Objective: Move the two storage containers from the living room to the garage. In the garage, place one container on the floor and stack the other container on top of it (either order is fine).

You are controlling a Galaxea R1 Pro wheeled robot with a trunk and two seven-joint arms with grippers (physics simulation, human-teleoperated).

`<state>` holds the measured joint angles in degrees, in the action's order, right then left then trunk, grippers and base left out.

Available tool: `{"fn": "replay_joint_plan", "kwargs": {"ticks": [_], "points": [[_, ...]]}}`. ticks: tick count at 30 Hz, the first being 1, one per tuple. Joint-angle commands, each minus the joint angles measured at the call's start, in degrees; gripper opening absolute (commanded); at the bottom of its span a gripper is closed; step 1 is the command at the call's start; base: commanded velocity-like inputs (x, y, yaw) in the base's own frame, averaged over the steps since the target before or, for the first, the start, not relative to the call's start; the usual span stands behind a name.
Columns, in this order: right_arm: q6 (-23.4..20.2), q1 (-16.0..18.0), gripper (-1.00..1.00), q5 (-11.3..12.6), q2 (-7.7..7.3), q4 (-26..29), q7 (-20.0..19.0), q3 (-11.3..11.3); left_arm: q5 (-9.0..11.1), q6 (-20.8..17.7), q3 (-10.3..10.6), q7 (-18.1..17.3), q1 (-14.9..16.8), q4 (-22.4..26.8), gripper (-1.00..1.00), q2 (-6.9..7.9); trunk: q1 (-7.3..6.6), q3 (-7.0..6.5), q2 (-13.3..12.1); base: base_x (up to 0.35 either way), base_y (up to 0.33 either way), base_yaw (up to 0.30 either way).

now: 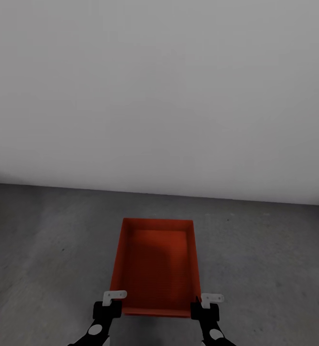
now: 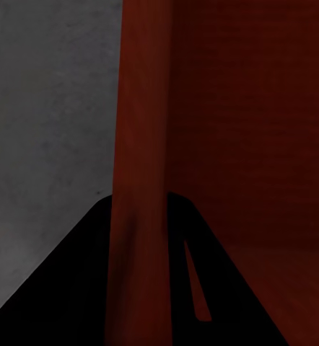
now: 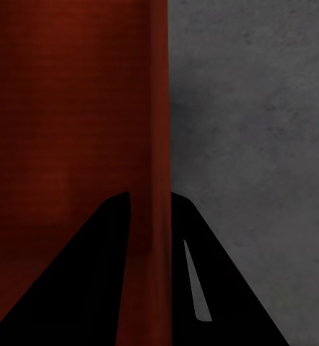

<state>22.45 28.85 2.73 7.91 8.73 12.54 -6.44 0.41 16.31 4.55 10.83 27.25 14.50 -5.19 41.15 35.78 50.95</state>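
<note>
One orange-red storage container [image 1: 154, 269], open-topped and empty, is in front of me over the dark grey concrete floor [image 1: 44, 240] of the garage. My left gripper [image 1: 114, 300] is shut on its left wall near the near corner. In the left wrist view that wall [image 2: 141, 144] runs between the two black fingers [image 2: 73, 288]. On the other side, my right gripper [image 1: 202, 302] is shut on the right wall [image 3: 156, 108] near its near corner. I cannot tell whether the container rests on the floor or hangs just above it.
A bare pale grey wall [image 1: 159, 96] stands a short way beyond the container and meets the floor along a straight line. Mottled concrete [image 3: 253, 108] spreads out on both sides of the container [image 2: 51, 108].
</note>
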Motion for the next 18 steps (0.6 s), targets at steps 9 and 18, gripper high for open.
{"fn": "replay_joint_plan", "kwargs": {"ticks": [9,18], "points": [[0.66,0.07,-1.00,-1.07,0.00,3.75,-0.67,0.93,0.38,0.13,0.11,0.69,0.00,-0.17,-1.00,0.04,1.99,1.67,3.66,0.000,0.000,0.000],[0.66,0.06,-1.00,-1.07,0.00,3.75,-0.67,0.94,0.38,0.21,0.11,0.69,0.00,-0.17,-1.00,0.05,3.96,3.29,7.27,0.000,0.000,0.000]]}}
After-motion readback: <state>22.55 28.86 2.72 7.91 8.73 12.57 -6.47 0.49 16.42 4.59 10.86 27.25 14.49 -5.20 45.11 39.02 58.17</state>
